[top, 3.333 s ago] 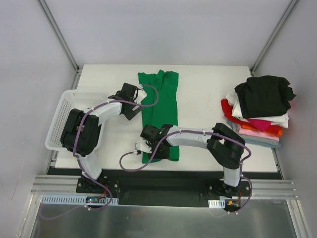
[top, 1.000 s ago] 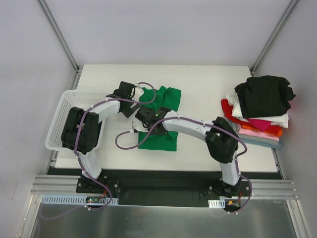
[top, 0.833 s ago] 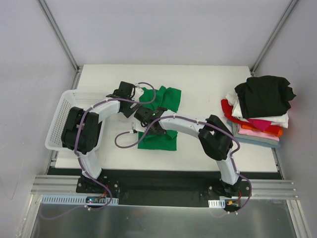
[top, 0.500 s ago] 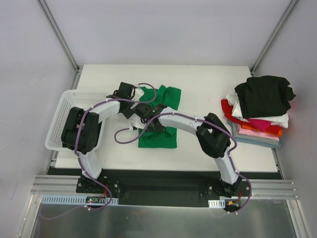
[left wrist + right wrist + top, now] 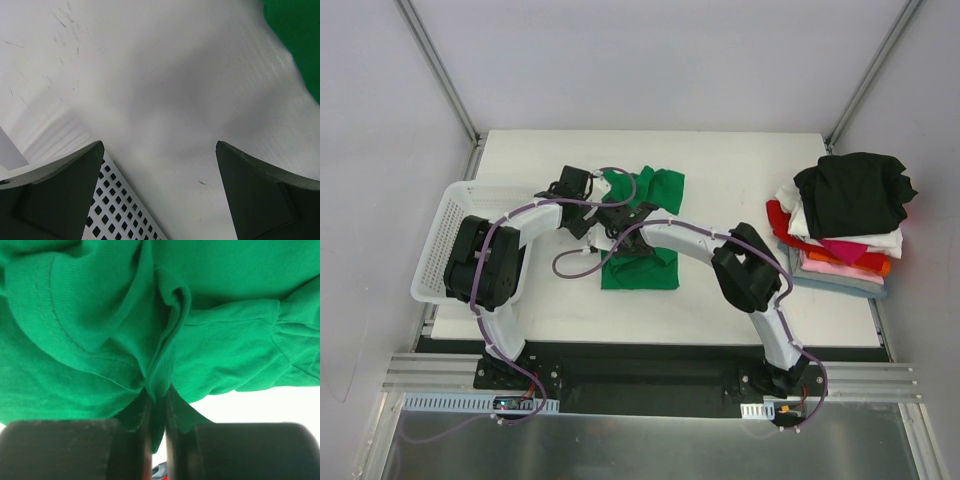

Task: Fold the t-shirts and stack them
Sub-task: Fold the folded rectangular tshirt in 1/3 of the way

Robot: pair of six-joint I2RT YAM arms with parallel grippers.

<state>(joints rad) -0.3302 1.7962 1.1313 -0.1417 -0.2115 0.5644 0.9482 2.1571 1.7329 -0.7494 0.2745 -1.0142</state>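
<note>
The bright green t-shirt [image 5: 642, 262] lies on the white table, its near end folded up over the middle. My right gripper [image 5: 617, 216] is shut on a bunched edge of this shirt [image 5: 165, 330] and holds it over the shirt's middle. My left gripper [image 5: 582, 188] is open and empty at the shirt's far left edge; its view shows bare table, a corner of green cloth [image 5: 295, 35] and the basket rim. A stack of folded t-shirts [image 5: 845, 225], black on top with white, red, pink and orange beneath, sits at the right.
A white plastic mesh basket [image 5: 446, 240] stands at the table's left edge, and its perforated rim [image 5: 120, 205] shows between my left fingers. Metal frame posts rise at the far corners. My right arm stretches across the table's middle.
My right gripper has carried the green shirt's near end away from me over its middle, shortening the shirt by a fold. My left gripper has stayed at the shirt's far left edge.
</note>
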